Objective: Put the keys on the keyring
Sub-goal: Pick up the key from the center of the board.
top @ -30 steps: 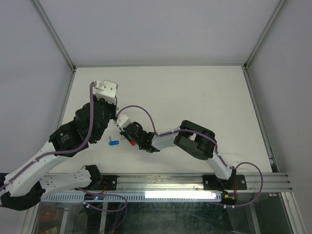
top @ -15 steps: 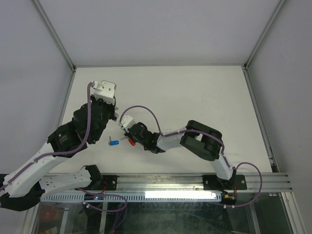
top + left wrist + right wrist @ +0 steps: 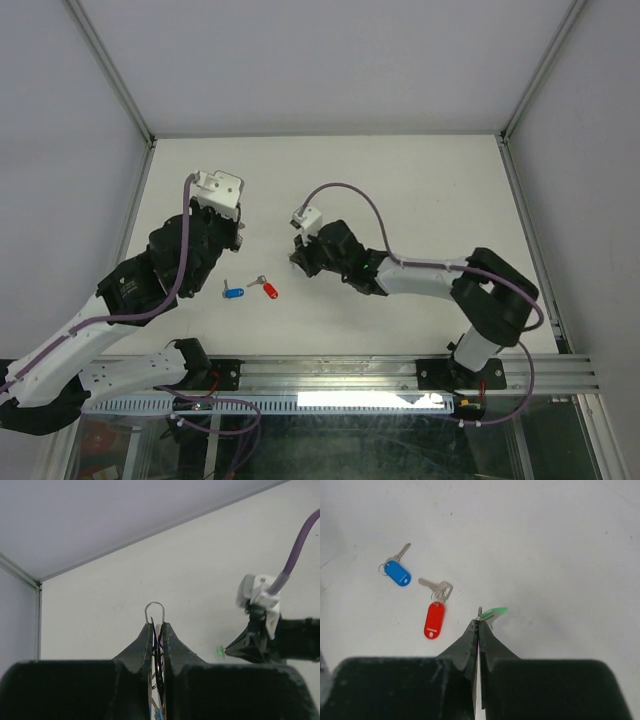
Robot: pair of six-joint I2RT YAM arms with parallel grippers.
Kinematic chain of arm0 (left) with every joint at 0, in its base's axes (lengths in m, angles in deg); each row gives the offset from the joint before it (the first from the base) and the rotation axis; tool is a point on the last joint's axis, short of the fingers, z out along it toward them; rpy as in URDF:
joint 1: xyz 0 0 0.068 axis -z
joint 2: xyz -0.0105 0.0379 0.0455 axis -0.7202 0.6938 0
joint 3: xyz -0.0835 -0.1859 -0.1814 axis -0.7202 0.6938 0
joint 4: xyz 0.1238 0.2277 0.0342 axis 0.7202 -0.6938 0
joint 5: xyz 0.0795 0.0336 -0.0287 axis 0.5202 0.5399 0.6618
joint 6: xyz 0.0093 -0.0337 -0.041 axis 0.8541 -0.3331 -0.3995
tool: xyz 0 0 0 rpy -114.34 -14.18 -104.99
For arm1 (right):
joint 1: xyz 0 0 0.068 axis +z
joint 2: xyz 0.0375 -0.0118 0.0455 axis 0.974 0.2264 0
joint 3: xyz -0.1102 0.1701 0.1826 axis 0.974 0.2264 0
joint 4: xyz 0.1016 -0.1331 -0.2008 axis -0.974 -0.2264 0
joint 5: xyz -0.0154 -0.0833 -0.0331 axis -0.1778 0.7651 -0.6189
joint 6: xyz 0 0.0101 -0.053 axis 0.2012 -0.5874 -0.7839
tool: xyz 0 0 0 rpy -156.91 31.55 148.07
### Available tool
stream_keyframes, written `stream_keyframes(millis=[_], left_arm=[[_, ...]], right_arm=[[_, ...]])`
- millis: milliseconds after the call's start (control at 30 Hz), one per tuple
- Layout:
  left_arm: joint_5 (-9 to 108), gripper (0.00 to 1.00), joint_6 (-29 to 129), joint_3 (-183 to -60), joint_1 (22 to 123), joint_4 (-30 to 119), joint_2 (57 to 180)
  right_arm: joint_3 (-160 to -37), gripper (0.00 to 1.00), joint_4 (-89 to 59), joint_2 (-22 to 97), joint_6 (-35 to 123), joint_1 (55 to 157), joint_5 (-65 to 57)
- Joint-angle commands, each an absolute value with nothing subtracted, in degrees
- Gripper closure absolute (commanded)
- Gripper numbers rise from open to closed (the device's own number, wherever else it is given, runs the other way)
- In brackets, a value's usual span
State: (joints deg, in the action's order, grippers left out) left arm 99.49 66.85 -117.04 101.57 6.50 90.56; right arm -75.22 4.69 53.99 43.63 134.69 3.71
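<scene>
Light, stiff and slick, at a guess: green key (image 3: 493, 612), best taken by its metal end, not the plastic tag. Pinched so in the tight-closed tips of the right end effector (image 3: 479, 623); clear of the desk (image 3: 560, 540). Clamped narrow in the left end effector (image 3: 156, 627): keyring (image 3: 155, 608), thin springy wire, loop poking out. Lying flat, close together: blue key (image 3: 396, 571) and red key (image 3: 434, 617). Matte white underneath, pale walls (image 3: 330, 60) around.

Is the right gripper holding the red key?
No, the red key lies on the table, while the right gripper pinches the green key.
</scene>
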Motion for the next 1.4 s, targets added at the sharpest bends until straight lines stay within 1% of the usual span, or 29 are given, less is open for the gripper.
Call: stream_keyframes(millis=[0,133,233,333,500,567,600,700,800,933,1033,1367], left_arm=[[93.88,1.0,71.91,-115.31,101.79,12.45,90.03],[88.99,1.0,76.65,-113.44,101.79,16.42,90.95],[84.79,1.0,79.33,-112.66,101.79,19.0,92.0],[79.79,1.0,81.88,-110.09,101.8,23.9,92.2],[71.0,1.0,85.95,-106.9,101.79,28.98,93.13],[69.4,1.0,87.41,-107.17,101.79,29.06,94.48],[68.52,1.0,88.15,-107.56,101.79,28.93,95.14],[65.32,1.0,90.88,-107.31,101.87,30.0,96.12],[63.52,1.0,92.29,-106.05,101.95,33.23,96.25],[63.98,1.0,95.73,-105.42,102.9,35.05,97.18],[66.53,1.0,99.13,-104.68,104.34,36.65,97.2],[72.64,1.0,109.04,-102.88,109.06,39.04,96.83]], right_arm=[[-71.13,1.0,-0.29,41.25,49.09,130.01,-8.05],[-67.05,1.0,-4.57,31.63,49.68,125.38,-13.13],[-67.78,1.0,-12.86,25.86,47.98,123.32,-15.56],[-68.03,1.0,-18.62,19.04,44.52,122.91,-14.57],[-66.41,1.0,-18.26,6.33,38.8,122.81,-13.56],[-68.24,1.0,-21.25,2.93,39.27,122.74,-11.41],[-71.23,1.0,-24.78,1.95,39.56,122.78,-9.26],[-78.56,1.0,-35.64,2.89,41.0,122.64,-6.14],[-84.23,1.0,-43.35,4.75,43.71,122.64,-7.79],[-89.1,1.0,-48.38,6.73,46.93,122.68,-9.67],[-92.5,1.0,-51.9,8.31,48.11,122.68,-9.55],[-98.46,1.0,-56.75,11.89,49.75,122.7,-13.82]])
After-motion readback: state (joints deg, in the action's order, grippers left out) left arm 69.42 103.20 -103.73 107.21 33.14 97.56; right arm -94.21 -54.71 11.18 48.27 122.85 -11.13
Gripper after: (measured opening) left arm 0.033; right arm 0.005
